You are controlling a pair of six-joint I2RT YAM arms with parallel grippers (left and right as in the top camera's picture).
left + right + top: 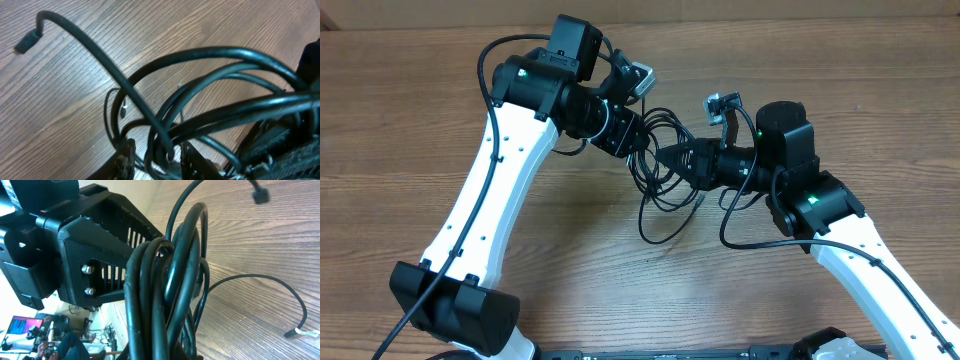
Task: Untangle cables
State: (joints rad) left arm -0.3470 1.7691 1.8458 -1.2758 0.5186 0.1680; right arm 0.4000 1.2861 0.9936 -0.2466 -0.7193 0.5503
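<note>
Cables (665,185) bunched mid-table (420,120), between both grippers. Left gripper (638,140) at the bundle's far-left side, right gripper (672,158) at its right. Loose loops trail nearward. Plug ends hang over the table.

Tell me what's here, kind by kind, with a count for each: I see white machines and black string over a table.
Robot arms: 2, the left arm and the right arm
Tangle of black cords: 1; the number of cords in it cannot be told
Wooden table: 1
Total: 4
</note>
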